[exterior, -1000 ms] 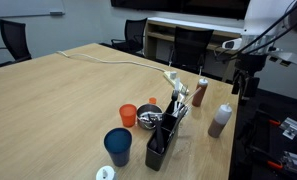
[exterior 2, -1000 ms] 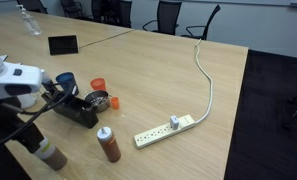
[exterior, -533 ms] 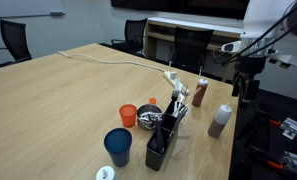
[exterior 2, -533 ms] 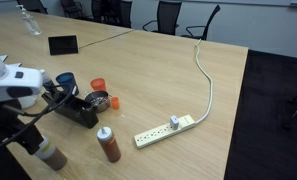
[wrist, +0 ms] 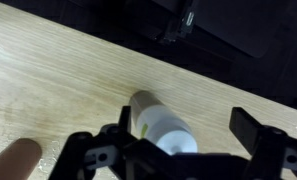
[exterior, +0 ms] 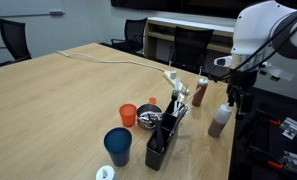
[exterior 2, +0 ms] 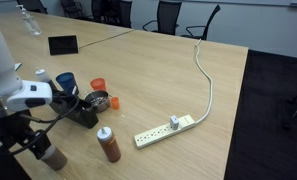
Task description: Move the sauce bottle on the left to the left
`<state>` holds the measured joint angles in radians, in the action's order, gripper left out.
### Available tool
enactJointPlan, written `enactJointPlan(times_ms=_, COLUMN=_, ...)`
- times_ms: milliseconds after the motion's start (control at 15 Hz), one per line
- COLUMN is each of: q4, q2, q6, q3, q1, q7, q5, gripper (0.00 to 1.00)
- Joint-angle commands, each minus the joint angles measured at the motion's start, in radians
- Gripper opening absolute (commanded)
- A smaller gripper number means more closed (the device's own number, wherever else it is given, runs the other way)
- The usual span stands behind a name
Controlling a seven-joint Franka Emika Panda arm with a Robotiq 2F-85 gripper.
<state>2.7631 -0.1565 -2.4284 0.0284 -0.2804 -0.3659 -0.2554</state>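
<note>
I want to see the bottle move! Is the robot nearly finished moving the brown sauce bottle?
Not yet. Nothing looks done: the sauce bottle stands ungripped beside the reddish-orange bottle. In hand: the gripper hovers open over its white cap, a jaw on each side in the wrist view. Left to do: grip, move it left, let go.

Lower part of the sauce bottle (wrist: pixel 160 118) in plain sight in the wrist view, jaws cropped below.
</note>
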Motion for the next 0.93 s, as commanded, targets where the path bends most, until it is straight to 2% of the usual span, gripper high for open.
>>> enactJointPlan(times_ms=0, q4=-0.041, q2=0.079, q6=-0.073, q3=0.037, q1=0.035, q7=-0.001, q5=0.043, gripper=1.00)
enactJointPlan(times_ms=467, q4=-0.071, q2=0.168, q6=-0.178, q3=0.057, q1=0.074, q7=0.031, q5=0.105, gripper=1.00)
enactJointPlan(times_ms=533, q4=-0.073, q2=0.172, q6=-0.185, q3=0.059, q1=0.078, q7=0.021, q5=0.093, gripper=0.90)
enactJointPlan(times_ms=600, q4=-0.074, q2=0.175, q6=-0.189, q3=0.062, q1=0.082, q7=0.015, q5=0.084, gripper=0.72)
enactJointPlan(times_ms=867, q4=-0.080, q2=0.178, q6=-0.187, q3=0.074, q1=0.089, q7=-0.010, q5=0.038, gripper=0.44)
